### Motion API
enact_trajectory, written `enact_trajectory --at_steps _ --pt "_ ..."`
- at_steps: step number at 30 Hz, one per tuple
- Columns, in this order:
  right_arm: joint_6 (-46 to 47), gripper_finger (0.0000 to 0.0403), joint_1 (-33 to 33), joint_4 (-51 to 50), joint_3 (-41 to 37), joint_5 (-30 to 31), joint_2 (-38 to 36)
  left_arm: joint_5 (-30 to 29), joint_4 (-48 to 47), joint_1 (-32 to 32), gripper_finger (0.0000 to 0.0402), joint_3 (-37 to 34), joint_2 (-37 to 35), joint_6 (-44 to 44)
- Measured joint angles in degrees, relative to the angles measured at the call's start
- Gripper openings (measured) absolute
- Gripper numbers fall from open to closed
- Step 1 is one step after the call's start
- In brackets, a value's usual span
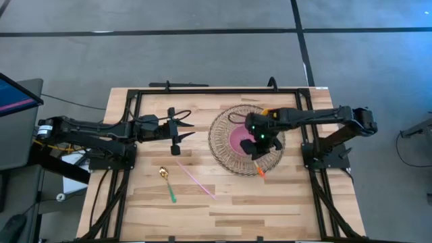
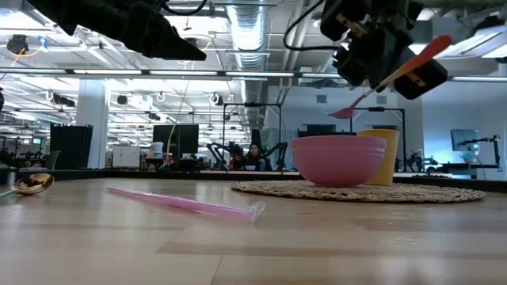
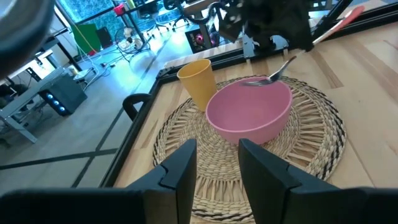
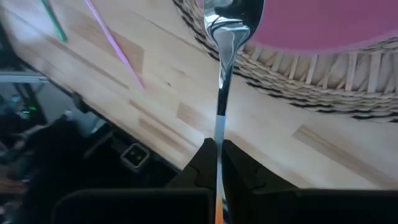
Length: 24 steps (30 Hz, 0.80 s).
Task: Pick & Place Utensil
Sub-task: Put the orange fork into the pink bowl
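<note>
High view: right gripper (image 1: 262, 143) sits over the bowl (image 1: 240, 138) on the woven mat (image 1: 223, 158), with an orange handle tip poking out past the bowl's near edge. Left gripper (image 1: 181, 128) hovers left of the bowl, well apart from it, holding nothing. Still on the table left of the bowl: a pink straw (image 1: 196, 179) and a green-handled spoon (image 1: 167, 182).

Low view: right gripper (image 2: 379, 49) is raised above the bowl (image 2: 338, 160), clamped on an orange-handled fork (image 2: 371, 92), tines pointing down toward the rim, not touching it. Yellow cup (image 2: 380, 156) is just behind the bowl.

Left wrist view: left fingers (image 3: 179, 174) are spread with nothing between them, aimed at the bowl; fork head hangs at the far rim.

Right wrist view: jaws pinched tight on the fork shank (image 4: 221, 106), head over the bowl edge.

Status, as I read it: pick done, carry done, release into the bowl pending. Straw and spoon not handled yet.
</note>
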Motion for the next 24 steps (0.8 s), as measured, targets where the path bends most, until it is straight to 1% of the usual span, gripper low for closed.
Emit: enact_trajectory --at_steps 6,10,19,24 --pt "0.0 0.0002 -4.9 -0.3 0.0 -0.8 0.0 0.0 0.0 0.0 0.0120 0.0 0.0 0.0" --pt "-0.8 0.0002 -7.0 -0.8 0.0 -1.4 1.6 0.0 0.1 0.0 0.0120 0.0 0.0 0.0" --pt "-6.4 0.0002 -10.1 0.5 0.0 -8.6 9.6 0.0 0.0 0.0 0.0120 0.0 0.0 0.0" --pt "-11.9 0.0002 -11.4 0.9 0.0 -9.1 12.9 0.0 0.0 0.0 0.0120 0.0 0.0 0.0"
